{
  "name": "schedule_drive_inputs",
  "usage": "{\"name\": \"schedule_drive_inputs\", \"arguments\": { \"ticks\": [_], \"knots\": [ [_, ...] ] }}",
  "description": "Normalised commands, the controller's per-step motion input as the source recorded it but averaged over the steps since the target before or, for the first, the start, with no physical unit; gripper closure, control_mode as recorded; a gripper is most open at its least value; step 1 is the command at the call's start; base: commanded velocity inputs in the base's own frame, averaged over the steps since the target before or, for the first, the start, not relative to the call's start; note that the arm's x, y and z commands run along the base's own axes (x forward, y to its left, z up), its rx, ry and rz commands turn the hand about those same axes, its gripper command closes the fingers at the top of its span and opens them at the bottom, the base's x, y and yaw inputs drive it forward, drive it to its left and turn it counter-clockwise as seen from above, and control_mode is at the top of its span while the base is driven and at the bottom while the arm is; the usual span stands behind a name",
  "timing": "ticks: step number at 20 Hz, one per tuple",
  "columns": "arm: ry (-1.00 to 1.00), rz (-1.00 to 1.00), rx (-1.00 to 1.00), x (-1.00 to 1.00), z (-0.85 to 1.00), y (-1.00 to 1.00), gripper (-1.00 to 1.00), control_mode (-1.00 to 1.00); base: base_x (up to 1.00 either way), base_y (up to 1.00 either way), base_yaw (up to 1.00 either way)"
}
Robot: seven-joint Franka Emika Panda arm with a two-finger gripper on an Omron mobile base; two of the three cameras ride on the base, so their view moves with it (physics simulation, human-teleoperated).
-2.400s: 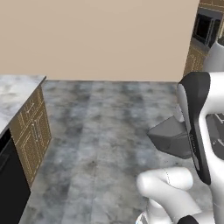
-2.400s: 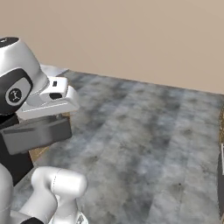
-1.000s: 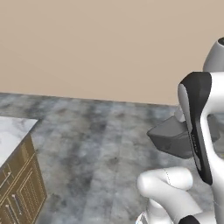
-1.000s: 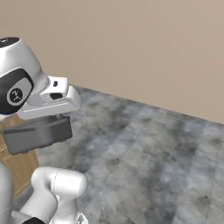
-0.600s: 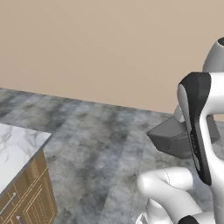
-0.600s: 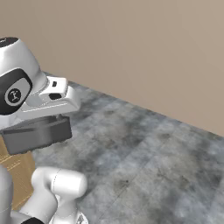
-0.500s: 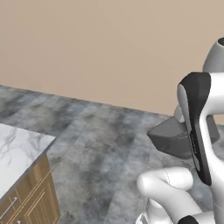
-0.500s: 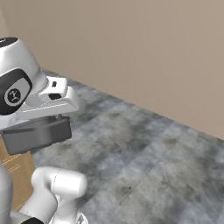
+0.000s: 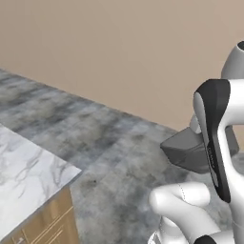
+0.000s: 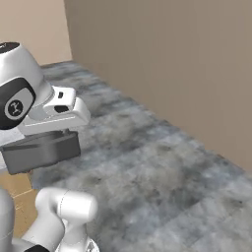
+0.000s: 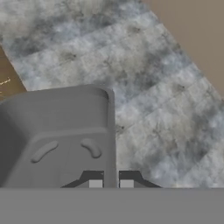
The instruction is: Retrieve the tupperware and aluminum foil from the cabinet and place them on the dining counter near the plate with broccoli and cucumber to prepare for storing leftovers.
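A dark grey tupperware hangs in front of the arm, held above the floor. My gripper is shut on its rim, one fingertip on each side of the wall. The same tupperware shows beside the white forearm in the left base view. In the right base view the tupperware sits just under the white hand. The aluminum foil and the plate are out of view.
A white marble counter corner on wooden fronts stands at the lower left. A beige wall runs across the back, close on the right. Grey stone floor lies open between them.
Both base views have swung: the base has moved, the wall has come closer and the marble counter has slid in. The tupperware has stayed in the shut gripper.
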Motion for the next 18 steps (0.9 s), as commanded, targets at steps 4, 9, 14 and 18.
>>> {"name": "schedule_drive_inputs", "arguments": {
  "ticks": [4,9,14,18],
  "knots": [
    [0.0,0.0,0.0,0.0,0.0,0.0,1.0,1.0,1.0,-0.21,0.47],
    [0.0,0.0,0.0,0.0,0.0,0.0,1.0,1.0,1.0,-0.31,0.44],
    [0.0,0.0,0.0,0.0,0.0,0.0,1.0,1.0,1.0,-0.39,0.41],
    [0.0,0.0,0.0,0.0,0.0,0.0,1.0,1.0,1.0,-0.37,0.4]
  ]
}}
